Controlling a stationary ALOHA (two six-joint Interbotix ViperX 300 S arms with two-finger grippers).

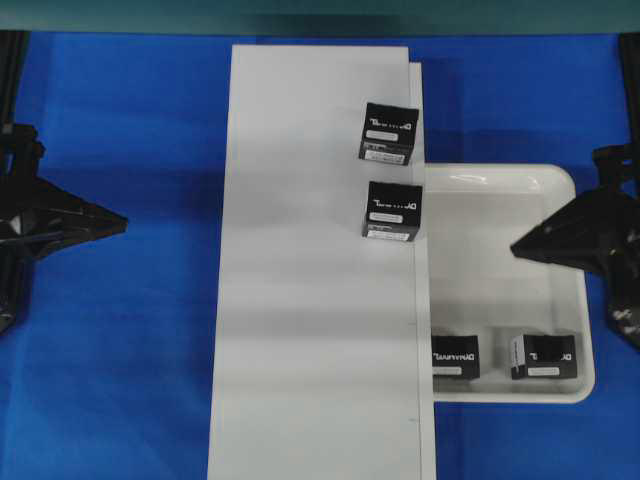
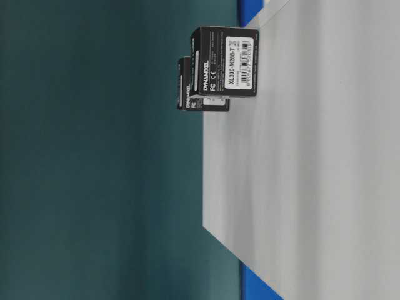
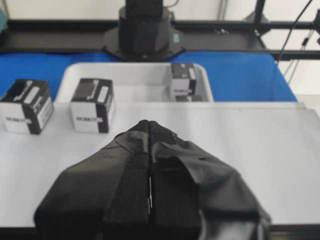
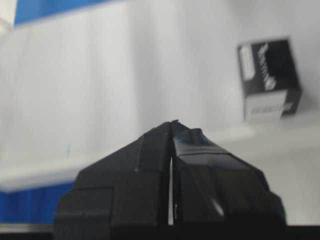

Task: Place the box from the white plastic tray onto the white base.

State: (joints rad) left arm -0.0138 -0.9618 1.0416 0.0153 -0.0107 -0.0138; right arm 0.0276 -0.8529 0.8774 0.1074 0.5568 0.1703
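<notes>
Lettering "DYNAMIXEL" and label "XL330-M288-T" on small black cube-like cartons, two on long flat matte white board [image 1: 310,260], task box [image 1: 457,356] lower centre-right in glossy rimmed white plastic tray [image 1: 500,180] beside another black box [image 1: 543,356], left gripper [image 1: 118,222] and right gripper [image 1: 518,248] both pinched closed, empty.

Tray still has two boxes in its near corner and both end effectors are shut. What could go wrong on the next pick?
The two remaining boxes sit close to the white plastic tray rim, so a finger may strike the rim. They also stand close together, so grasping one may nudge the other. The right end effector is shut and must open first. On the white base, both placed boxes stand near its edge.
</notes>
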